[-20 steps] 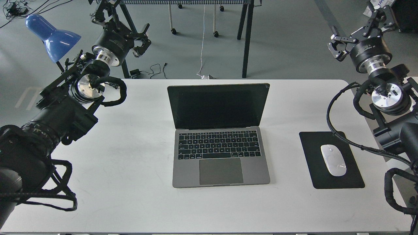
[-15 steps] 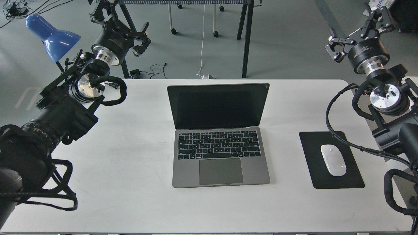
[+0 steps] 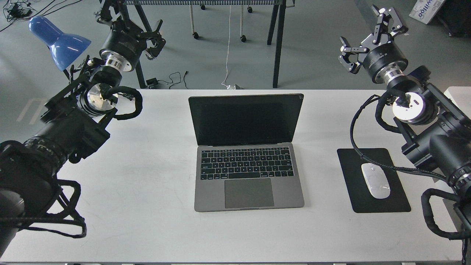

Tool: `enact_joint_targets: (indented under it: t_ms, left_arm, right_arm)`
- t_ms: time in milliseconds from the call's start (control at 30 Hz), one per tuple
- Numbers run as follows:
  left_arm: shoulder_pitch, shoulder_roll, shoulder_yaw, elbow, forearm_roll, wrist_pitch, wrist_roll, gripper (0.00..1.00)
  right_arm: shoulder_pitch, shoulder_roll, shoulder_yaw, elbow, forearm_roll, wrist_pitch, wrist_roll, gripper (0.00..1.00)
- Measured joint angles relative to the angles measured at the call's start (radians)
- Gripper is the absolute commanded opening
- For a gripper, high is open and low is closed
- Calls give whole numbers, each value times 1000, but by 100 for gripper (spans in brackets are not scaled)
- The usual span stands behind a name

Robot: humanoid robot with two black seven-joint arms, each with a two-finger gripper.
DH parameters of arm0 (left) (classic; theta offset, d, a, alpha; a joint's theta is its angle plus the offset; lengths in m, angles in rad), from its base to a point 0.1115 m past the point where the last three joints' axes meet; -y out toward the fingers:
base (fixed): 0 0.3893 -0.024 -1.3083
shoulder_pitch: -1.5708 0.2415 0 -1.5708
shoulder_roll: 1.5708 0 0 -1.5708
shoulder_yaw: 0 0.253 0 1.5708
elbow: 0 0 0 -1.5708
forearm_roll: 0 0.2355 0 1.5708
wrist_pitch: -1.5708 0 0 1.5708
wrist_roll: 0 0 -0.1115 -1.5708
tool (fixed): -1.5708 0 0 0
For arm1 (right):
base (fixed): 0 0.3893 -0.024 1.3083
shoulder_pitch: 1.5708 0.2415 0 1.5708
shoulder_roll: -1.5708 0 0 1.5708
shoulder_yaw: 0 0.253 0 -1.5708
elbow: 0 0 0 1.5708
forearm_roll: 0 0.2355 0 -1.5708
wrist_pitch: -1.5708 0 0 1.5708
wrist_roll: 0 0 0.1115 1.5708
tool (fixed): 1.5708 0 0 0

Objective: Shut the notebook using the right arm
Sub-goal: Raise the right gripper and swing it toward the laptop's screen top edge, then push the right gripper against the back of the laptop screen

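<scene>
- Centrally on the white table, the notebook lies with its lid raised, its black screen facing the near edge and its hinge closer to the far edge than its trackpad is.
- Its grey base rests flat, keys and large trackpad uncovered, nothing touching it.
- Toward the right edge, a black mouse pad lies flat, well apart from the notebook, with a white mouse resting on it.
- Beyond the far right corner, the right gripper hovers over the floor, its 2 fingers spread wide and grasping nothing; it is well apart from the notebook's lid.
- From that gripper, the right arm runs back along the right edge, a black corrugated cable looping from its wrist across the mouse pad's far end.
- Beyond the far left corner, the left gripper hangs above the floor; its fingers are dark and overlap a stand behind, but they are spread wide and grasping nothing.
- Just left of it, a blue lamp shows past the table's far left corner.
</scene>
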Motion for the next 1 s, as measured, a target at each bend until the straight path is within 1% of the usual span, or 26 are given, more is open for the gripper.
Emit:
enact_joint_targets:
  t_ms: [167, 367, 467, 567, 700, 867, 1000]
  left_arm:
    - [1, 0, 0, 0, 0, 0, 1, 100]
    - [3, 0, 0, 0, 1, 0, 3, 100]
    - [3, 1, 0, 0, 1, 0, 4, 100]
    - [3, 2, 0, 0, 1, 0, 4, 100]
    - [3, 2, 0, 0, 1, 0, 5, 100]
    - [3, 1, 0, 0, 1, 0, 5, 100]
    - [3, 1, 1, 0, 1, 0, 5, 100]
  right_arm:
    - [46, 90, -102, -52, 0, -46, 0, 100]
    - [53, 130, -160, -55, 0, -52, -8, 100]
    - [53, 132, -200, -48, 0, -55, -14, 100]
    - [53, 134, -248, -40, 3, -56, -31, 100]
    - [46, 130, -274, -13, 4, -56, -43, 100]
    - [21, 107, -278, 62, 4, -56, -48, 100]
    - [-7, 65, -279, 145, 4, -65, -69, 100]
